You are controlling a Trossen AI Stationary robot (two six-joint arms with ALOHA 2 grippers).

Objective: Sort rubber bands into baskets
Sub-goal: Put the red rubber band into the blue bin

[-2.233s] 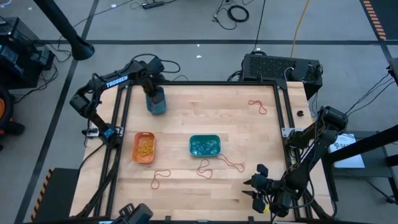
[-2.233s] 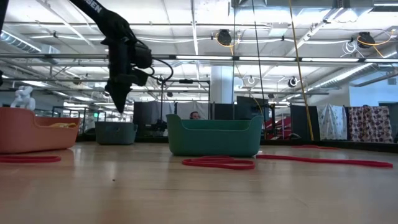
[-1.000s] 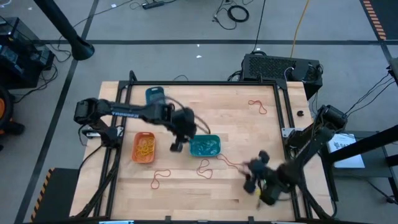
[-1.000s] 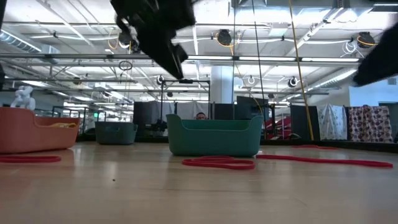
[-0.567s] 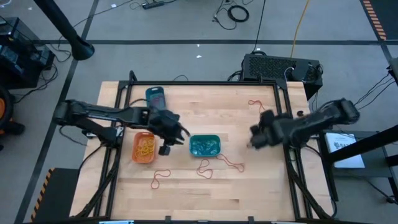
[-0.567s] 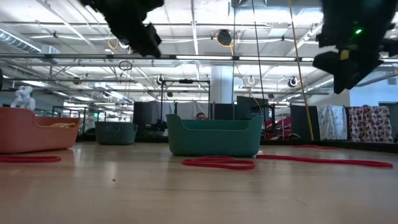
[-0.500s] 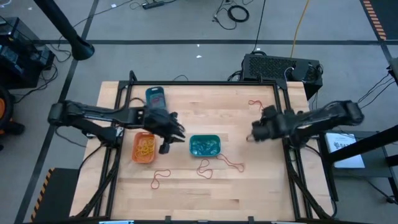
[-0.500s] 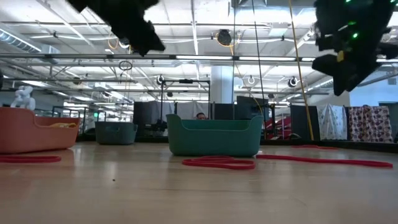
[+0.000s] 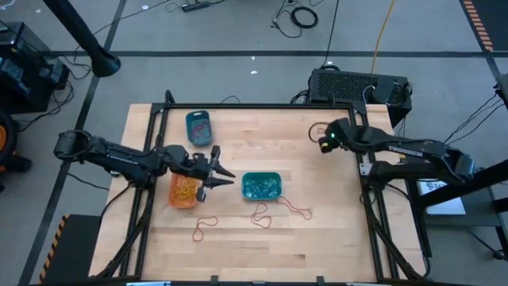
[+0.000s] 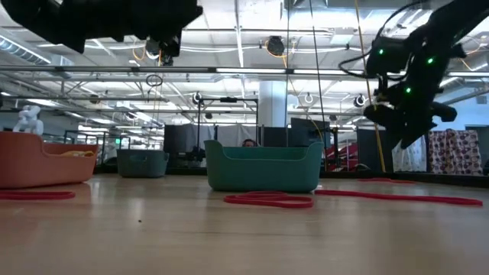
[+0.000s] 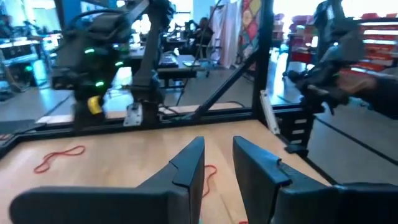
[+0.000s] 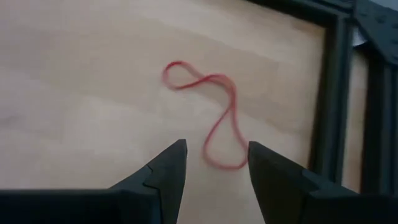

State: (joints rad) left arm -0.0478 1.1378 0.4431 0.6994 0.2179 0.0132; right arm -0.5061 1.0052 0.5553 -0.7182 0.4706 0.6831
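Right end effector (image 12: pixel 212 163) hovers, fingers parted, above red rubber band (image 12: pixel 210 112).

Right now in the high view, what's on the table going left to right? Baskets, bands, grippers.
Orange basket → left gripper, open above the table → teal basket → red rubber band → right gripper, open over the far right corner. The blue basket and the other red bands overlap these in the order, so they are left out.

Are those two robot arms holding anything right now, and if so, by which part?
Nothing is held. The right tool hangs open above a red rubber band lying on the table. The left tool hovers empty, fingers apart, near the orange basket.
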